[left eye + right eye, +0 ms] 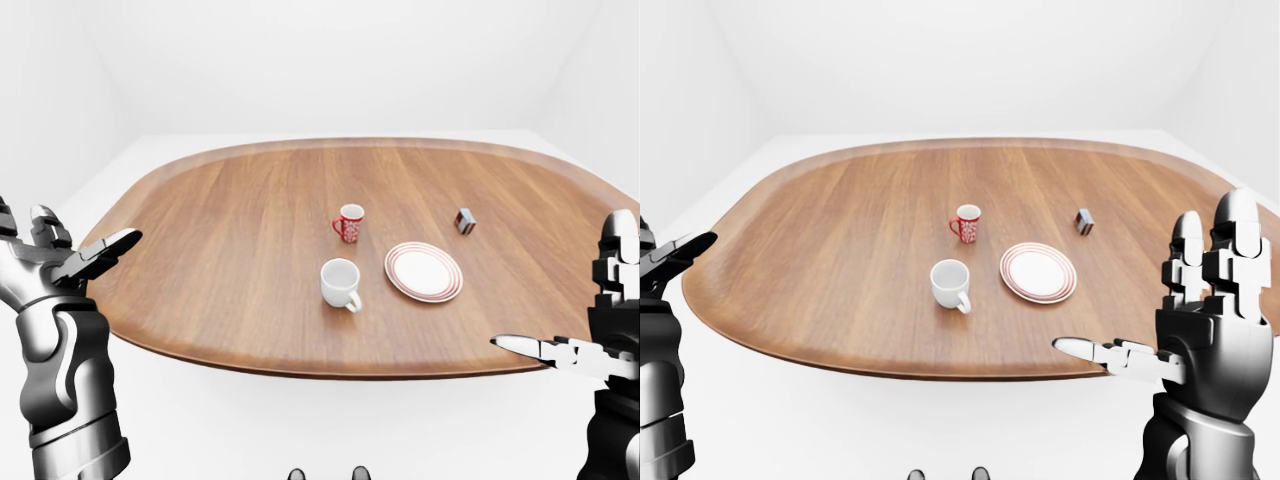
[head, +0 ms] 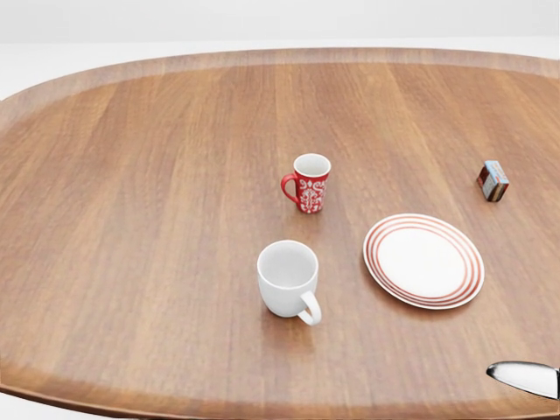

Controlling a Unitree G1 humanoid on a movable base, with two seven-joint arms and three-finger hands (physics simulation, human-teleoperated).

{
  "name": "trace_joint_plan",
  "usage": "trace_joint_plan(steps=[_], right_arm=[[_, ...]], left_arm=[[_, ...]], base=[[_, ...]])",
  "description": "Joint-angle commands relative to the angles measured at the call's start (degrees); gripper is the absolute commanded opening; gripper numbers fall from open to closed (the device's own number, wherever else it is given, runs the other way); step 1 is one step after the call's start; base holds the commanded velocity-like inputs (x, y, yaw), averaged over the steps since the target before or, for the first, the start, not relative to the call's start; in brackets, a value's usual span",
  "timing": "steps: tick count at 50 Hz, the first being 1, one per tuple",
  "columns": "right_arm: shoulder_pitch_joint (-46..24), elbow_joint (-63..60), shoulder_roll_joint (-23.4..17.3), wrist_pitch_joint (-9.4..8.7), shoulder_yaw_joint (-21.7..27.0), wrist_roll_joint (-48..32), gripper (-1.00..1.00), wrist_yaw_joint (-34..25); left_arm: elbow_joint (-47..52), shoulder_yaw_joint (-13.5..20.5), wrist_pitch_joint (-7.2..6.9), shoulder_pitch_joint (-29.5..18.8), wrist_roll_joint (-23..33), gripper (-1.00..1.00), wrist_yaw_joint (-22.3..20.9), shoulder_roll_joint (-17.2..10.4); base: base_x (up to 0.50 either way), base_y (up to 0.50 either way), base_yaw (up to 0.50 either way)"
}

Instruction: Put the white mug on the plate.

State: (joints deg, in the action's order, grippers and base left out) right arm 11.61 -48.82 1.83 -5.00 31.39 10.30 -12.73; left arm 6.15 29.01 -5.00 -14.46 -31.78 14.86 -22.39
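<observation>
oval wooden table [image 2: 140,201] fills the head view, white room around it in the eye views. white mug [image 2: 289,280] stands upright on the tabletop, low centre of the head view, mouth up, handle turned toward the bottom right. plate [image 2: 423,260], white with red rings round the rim, lies flat to the right of the white mug, near it but apart, bare wood between them, nothing on the plate. red mug [image 2: 310,183] with white pattern stands upright above the white mug in the head view, handle to the left, clear of both the white mug and the plate. small box [image 2: 493,181], striped, sits up and right of the plate near the table's right side, well apart from the mugs. left hand [image 1: 62,262] is raised at the left edge of the left-eye view, off the table edge, fingers spread wide, holding nothing. right hand [image 1: 1200,315] is raised at the right of the right-eye view, fingers straight up and thumb stuck out to the left, spread wide, empty; its thumb tip shows as a pale sliver at the bottom right corner of the head view. both hands are well apart from the white mug and touch nothing. robot's feet [image 1: 325,473] just show at the bottom edge of the left-eye view.
</observation>
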Motion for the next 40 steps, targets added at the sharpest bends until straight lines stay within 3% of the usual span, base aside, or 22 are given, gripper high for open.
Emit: trace_joint_plan(steps=[1,40], right_arm=[[-0.09,0.34,-0.12,0.0,-0.15,-0.03,1.0,-0.06],[-0.4,0.89,-0.32,0.0,-0.52,0.59,1.0,0.73]], left_arm=[[0.12,0.02,0.0,0.08,0.02,1.0,0.0,0.03],[-0.19,-0.22,0.0,0.02,0.27,1.0,-0.06,0.22]], base=[[0.25,0.0,0.0],[0.23,0.0,0.0]])
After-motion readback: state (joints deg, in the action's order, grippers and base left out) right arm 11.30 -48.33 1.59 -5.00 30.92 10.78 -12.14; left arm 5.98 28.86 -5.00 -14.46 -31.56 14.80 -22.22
